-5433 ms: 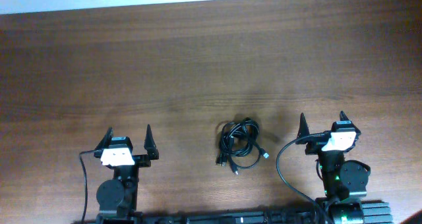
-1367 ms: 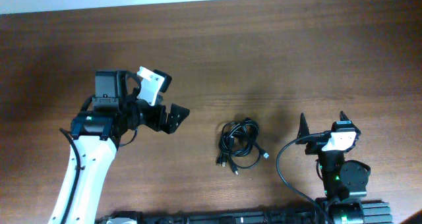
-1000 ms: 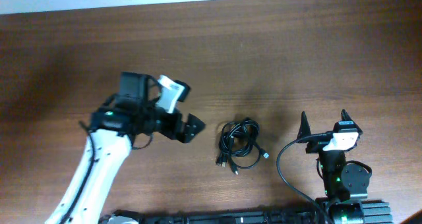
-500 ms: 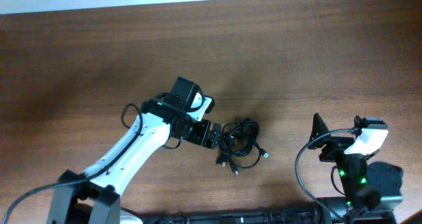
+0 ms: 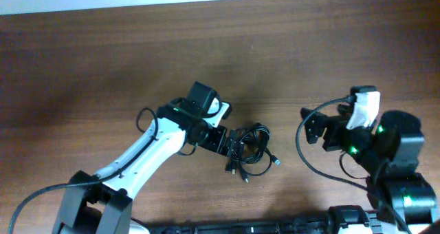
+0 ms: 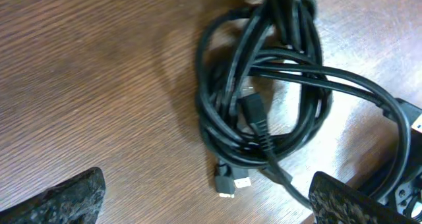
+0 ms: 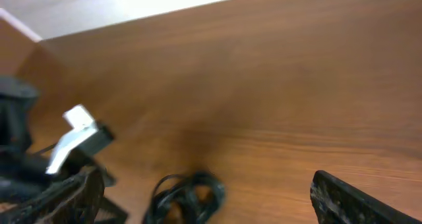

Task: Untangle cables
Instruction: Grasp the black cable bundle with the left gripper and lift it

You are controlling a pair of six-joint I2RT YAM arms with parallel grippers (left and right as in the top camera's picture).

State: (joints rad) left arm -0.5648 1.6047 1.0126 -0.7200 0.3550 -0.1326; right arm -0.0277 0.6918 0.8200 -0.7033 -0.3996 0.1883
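I see a brown wooden table [image 5: 82, 48]. Its wood lines run from left to right. A small bunch of black cables [image 5: 249, 146] lies flat on it, a bit right of the middle and closer to the near edge. The cords loop over each other in a messy knot. A few plugs [image 5: 231, 169] stick out on the near side. One on the right has a shiny tip.

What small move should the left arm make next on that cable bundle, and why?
Probably ease the left end effector down and close on one outer loop of the cables: its open jaws frame the bundle at its edge, and nothing is held yet.
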